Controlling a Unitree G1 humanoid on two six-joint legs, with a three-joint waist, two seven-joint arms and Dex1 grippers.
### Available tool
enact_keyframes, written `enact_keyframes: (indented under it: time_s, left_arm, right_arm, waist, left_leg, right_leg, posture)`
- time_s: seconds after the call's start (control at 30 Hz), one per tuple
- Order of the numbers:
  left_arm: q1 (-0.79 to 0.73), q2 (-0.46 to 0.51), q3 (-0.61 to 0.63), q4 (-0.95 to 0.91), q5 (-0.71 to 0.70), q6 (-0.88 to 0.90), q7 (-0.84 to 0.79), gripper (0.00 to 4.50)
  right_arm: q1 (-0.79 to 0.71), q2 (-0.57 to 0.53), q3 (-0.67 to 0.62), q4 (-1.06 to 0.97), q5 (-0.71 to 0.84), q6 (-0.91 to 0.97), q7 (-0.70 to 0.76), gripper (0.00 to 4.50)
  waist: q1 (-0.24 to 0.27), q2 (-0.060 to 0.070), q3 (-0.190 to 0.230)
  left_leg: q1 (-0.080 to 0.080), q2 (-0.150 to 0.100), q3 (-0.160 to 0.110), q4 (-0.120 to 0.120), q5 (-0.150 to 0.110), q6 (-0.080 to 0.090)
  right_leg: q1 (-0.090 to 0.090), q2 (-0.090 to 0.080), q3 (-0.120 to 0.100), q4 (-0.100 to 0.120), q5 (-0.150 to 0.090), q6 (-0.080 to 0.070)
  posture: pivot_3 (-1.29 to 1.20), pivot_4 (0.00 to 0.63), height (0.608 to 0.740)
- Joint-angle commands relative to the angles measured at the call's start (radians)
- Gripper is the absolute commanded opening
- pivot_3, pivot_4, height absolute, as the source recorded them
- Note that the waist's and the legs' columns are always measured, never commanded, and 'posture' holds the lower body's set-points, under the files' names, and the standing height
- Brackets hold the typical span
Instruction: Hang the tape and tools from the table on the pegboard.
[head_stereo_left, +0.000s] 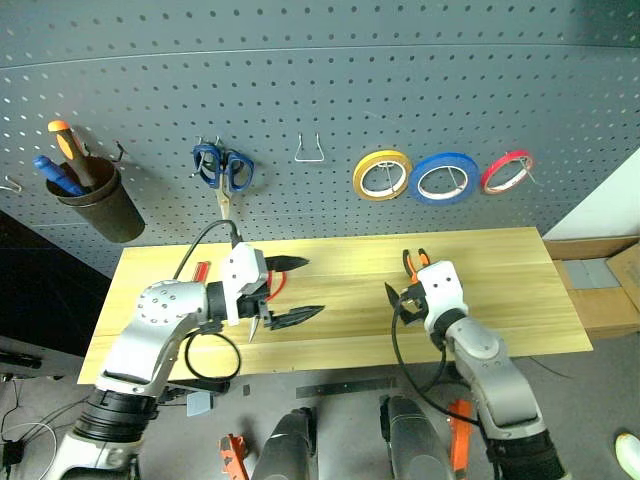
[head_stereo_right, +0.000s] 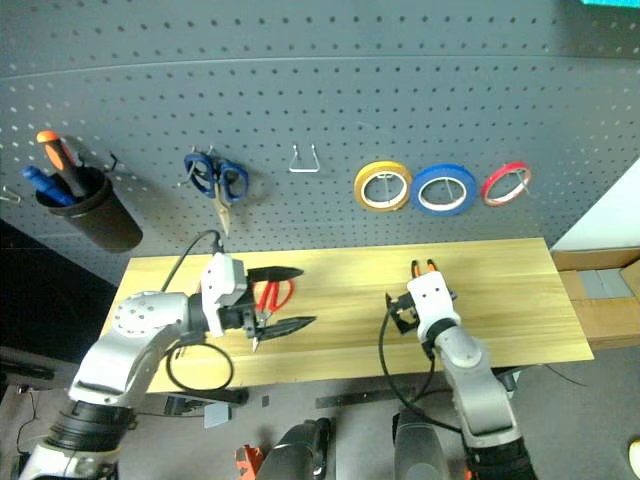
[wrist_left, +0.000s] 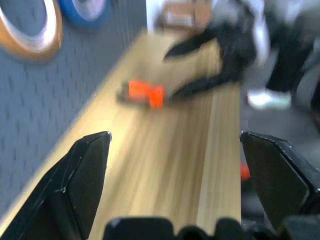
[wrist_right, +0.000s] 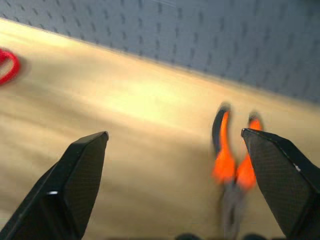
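With the blue tape (head_stereo_left: 445, 178) already hung on the pegboard (head_stereo_left: 330, 90), both grippers hover over the bench (head_stereo_left: 520, 300) with jaws wide open and empty, the right gripper (wrist_right: 175, 170) near the pliers (wrist_right: 231, 167), the left gripper (head_stereo_right: 285, 297) over the red-handled scissors (head_stereo_right: 272, 295), likely lining up pickups.

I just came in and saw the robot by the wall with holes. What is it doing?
It is tidying tools onto the dark grey pegboard. The dark blue tape roll already hangs there, between a yellow roll and a red one. On the light wooden table, the red-handled scissors lie by the open left gripper, and the orange-and-black pliers lie just beyond the open right gripper. Neither gripper holds anything now.
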Motion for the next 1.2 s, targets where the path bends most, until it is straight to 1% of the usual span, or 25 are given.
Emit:
enact_keyframes:
  time_s: [0.03, 0.1, 0.2, 0.37, 0.73, 0.83, 0.93, 1.03, 1.17, 1.2]
  left_arm:
    - [-0.021, 0.027, 0.009, 0.043, 0.017, -0.065, -0.058, 4.45]
    - [-0.040, 0.031, 0.007, 0.079, 0.032, -0.091, -0.072, 4.45]
    - [-0.060, 0.024, 0.008, 0.104, 0.041, -0.104, -0.080, 4.45]
    - [-0.066, 0.015, 0.009, 0.108, 0.035, -0.096, -0.079, 4.45]
    - [-0.052, 0.017, 0.012, 0.095, 0.036, -0.087, -0.074, 4.45]
    - [-0.055, 0.014, 0.011, 0.098, 0.038, -0.086, -0.070, 4.45]
    - [-0.056, 0.012, 0.011, 0.099, 0.040, -0.087, -0.067, 4.45]
    - [-0.055, 0.010, 0.013, 0.098, 0.040, -0.089, -0.064, 4.45]
    - [-0.049, 0.010, 0.018, 0.097, 0.038, -0.091, -0.061, 4.45]
    - [-0.048, 0.010, 0.019, 0.097, 0.038, -0.091, -0.060, 4.45]
  right_arm:
    - [-0.099, 0.033, -0.091, 0.031, 0.006, 0.147, -0.073, 4.46]
    - [-0.184, 0.028, -0.141, 0.123, 0.024, 0.177, -0.083, 4.46]
    - [-0.287, 0.009, -0.186, 0.278, 0.036, 0.174, -0.090, 4.46]
    - [-0.409, 0.001, -0.223, 0.505, 0.063, 0.138, -0.108, 4.46]
    - [-0.566, 0.011, -0.242, 0.860, 0.085, 0.025, -0.143, 4.46]
    - [-0.617, 0.019, -0.255, 0.994, 0.098, -0.016, -0.167, 4.46]
    - [-0.646, 0.022, -0.269, 1.074, 0.106, -0.043, -0.188, 4.46]
    - [-0.663, 0.022, -0.284, 1.132, 0.115, -0.062, -0.206, 3.87]
    - [-0.671, 0.020, -0.276, 1.165, 0.122, -0.070, -0.211, 2.56]
    - [-0.670, 0.020, -0.271, 1.166, 0.121, -0.070, -0.211, 2.50]
  waist:
    - [0.001, 0.000, 0.000]
    - [0.002, 0.000, 0.000]
    - [0.001, 0.000, 0.000]
    - [-0.004, 0.000, 0.000]
    - [-0.023, 0.000, 0.000]
    - [-0.027, 0.000, 0.000]
    - [-0.028, 0.000, 0.000]
    - [-0.028, 0.000, 0.000]
    - [-0.028, -0.001, -0.001]
    - [-0.028, -0.001, -0.001]
  left_leg:
    - [0.000, 0.000, 0.000, 0.000, 0.000, 0.000]
    - [0.000, 0.000, 0.000, 0.000, 0.000, 0.000]
    - [0.000, 0.000, -0.001, 0.000, 0.001, -0.001]
    - [-0.001, 0.001, 0.001, -0.001, 0.001, -0.001]
    - [-0.001, 0.002, 0.005, 0.000, 0.000, -0.001]
    - [-0.001, 0.002, 0.005, 0.000, 0.000, -0.001]
    - [-0.001, 0.002, 0.006, 0.000, 0.000, -0.001]
    - [0.000, 0.002, 0.005, 0.000, 0.000, -0.001]
    - [0.000, 0.002, 0.006, 0.000, 0.001, -0.001]
    - [0.000, 0.002, 0.005, 0.000, 0.001, -0.001]
  right_leg:
    - [0.000, 0.000, 0.000, 0.000, 0.001, -0.001]
    - [0.000, 0.000, -0.001, 0.000, 0.001, -0.001]
    - [0.000, 0.001, -0.002, 0.000, 0.002, -0.001]
    - [-0.001, 0.001, -0.002, 0.000, 0.002, -0.001]
    - [-0.003, 0.001, -0.001, 0.001, 0.002, -0.001]
    - [-0.003, 0.001, -0.001, 0.001, 0.002, -0.001]
    - [-0.003, 0.001, -0.001, 0.001, 0.002, -0.001]
    - [-0.003, 0.001, -0.001, 0.001, 0.002, -0.001]
    - [-0.002, 0.001, -0.001, 0.001, 0.002, -0.001]
    - [-0.002, 0.001, -0.001, 0.001, 0.002, -0.001]
  posture:
    - [-0.12, 0.255, 0.740]
    - [-0.12, 0.256, 0.740]
    - [-0.11, 0.255, 0.740]
    - [-0.11, 0.253, 0.740]
    - [-0.10, 0.247, 0.740]
    - [-0.10, 0.244, 0.740]
    - [-0.10, 0.240, 0.740]
    - [-0.10, 0.237, 0.740]
    - [-0.10, 0.232, 0.740]
    - [-0.10, 0.231, 0.740]
